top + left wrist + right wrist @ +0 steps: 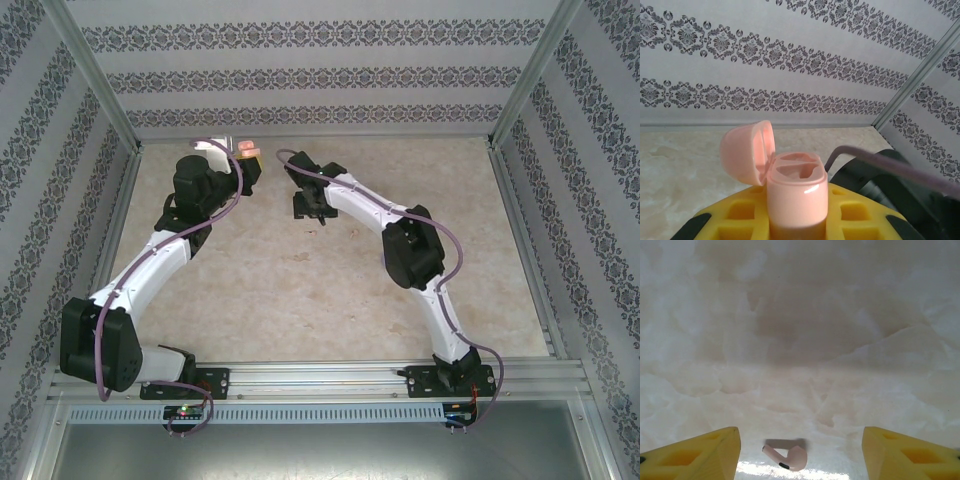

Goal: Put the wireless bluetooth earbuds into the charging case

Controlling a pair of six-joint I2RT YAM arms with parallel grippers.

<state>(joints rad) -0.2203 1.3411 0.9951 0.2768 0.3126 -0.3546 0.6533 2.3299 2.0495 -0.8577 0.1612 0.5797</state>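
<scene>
Left claw (797, 222) is clamped on a pale pink charging case (797, 197), which stands upright between its yellow fingers (735, 215). We note the lid (746, 150) hinged back to the left and the two sockets (795, 169) exposed, both empty. Right claw (800, 440) hangs over the table (800, 340) with its fingers well apart, gripping nothing. One pale pink earbud (788, 456) lies on the table between them, touching neither finger.

Top view looks down from behind; left wrist faces the wall (790, 30) — right wrist stares closely at the tabletop (800, 340).
</scene>
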